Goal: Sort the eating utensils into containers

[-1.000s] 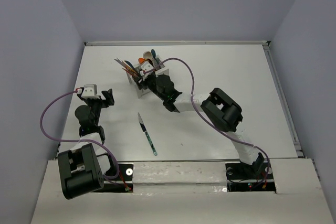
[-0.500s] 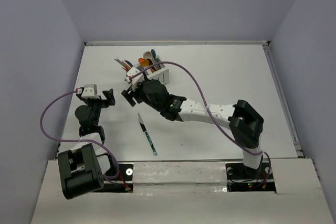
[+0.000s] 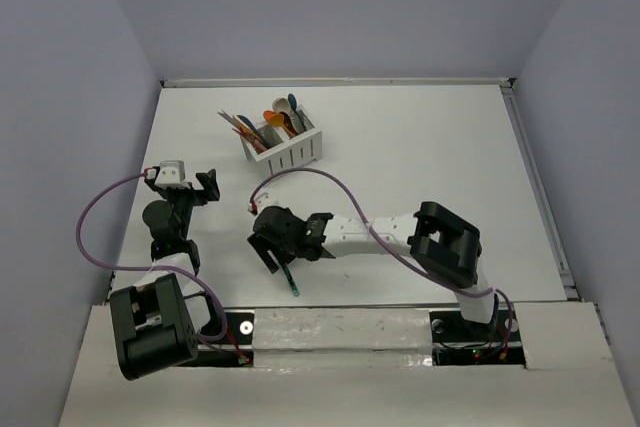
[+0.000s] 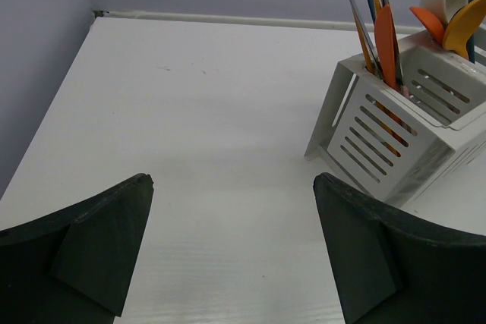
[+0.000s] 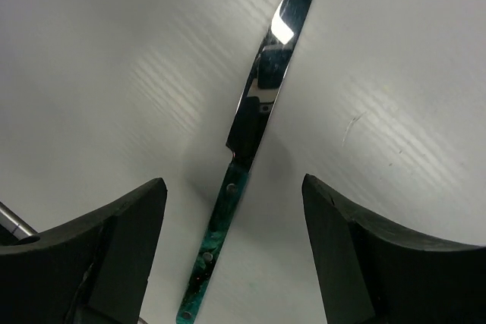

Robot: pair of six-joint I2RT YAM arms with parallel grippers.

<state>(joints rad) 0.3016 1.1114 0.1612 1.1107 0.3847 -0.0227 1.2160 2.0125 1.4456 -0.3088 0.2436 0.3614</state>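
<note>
**A:** What fills the overhead view?

**B:** A white table [image 3: 430, 167] between lilac walls. The right arm [image 3: 400, 232] reaches low across the near side. The left arm [image 3: 170, 237] stands folded at the left.

**A:** And the container?

**B:** A white slotted caddy [image 3: 290, 152] sits toward the far left, full of utensils [image 3: 270, 122]. One compartment holds orange, blue and beige spoon bowls, the other slim handles. The left wrist view cuts off its right end.

**A:** Anything loose?

**B:** One knife [image 5: 250, 127], with a shiny silver blade and a teal handle, lies flat near the front edge. From above only its handle end shows, because the right gripper [image 5: 235, 195] covers the blade.

**A:** Is it grasped?

**B:** No. The fingers stand wide on either side, not touching it. The left gripper [image 4: 231, 187] is spread too, with bare table between.

**A:** What changed?

**B:** A second ago the right gripper was at the caddy, hiding part of it. It has since swung down over the knife. The knife, caddy and left arm have not moved.
</note>
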